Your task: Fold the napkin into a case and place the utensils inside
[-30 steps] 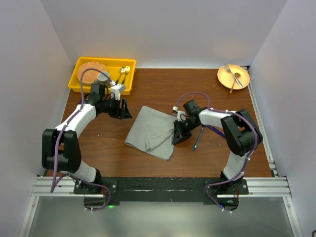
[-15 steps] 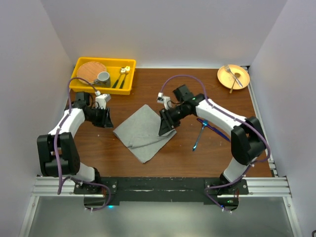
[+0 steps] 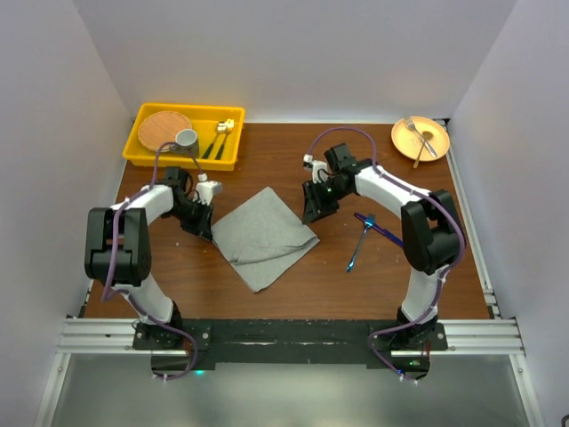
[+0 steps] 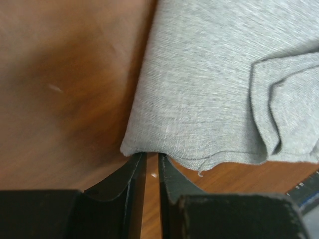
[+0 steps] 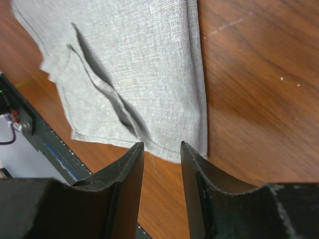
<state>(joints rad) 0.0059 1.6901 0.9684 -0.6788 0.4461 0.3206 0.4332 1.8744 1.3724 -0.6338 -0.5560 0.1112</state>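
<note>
Since half a second ago, the right claw [image 3: 313,210] has let go of the napkin [image 3: 263,237] and pulled back past its far right corner. The left claw [image 3: 204,224] has slid in to the cloth's left corner. From above, the grey napkin lies as a loose diamond in the middle of the table [image 3: 293,160], with one layer folded over near the front. Both claws are dark shapes in that view, too small to show their jaws. The right wrist camera shows its jaws spread around bare table, the napkin's edge just beyond the tips. The left wrist camera shows its jaws almost together, a thin slit between them. The cloth corner sits right at the tips, possibly nipped; that cannot be told. The blue-handled utensils [image 3: 367,226] lie crossed to the right of the napkin, apart from it, and appear only from above.
</note>
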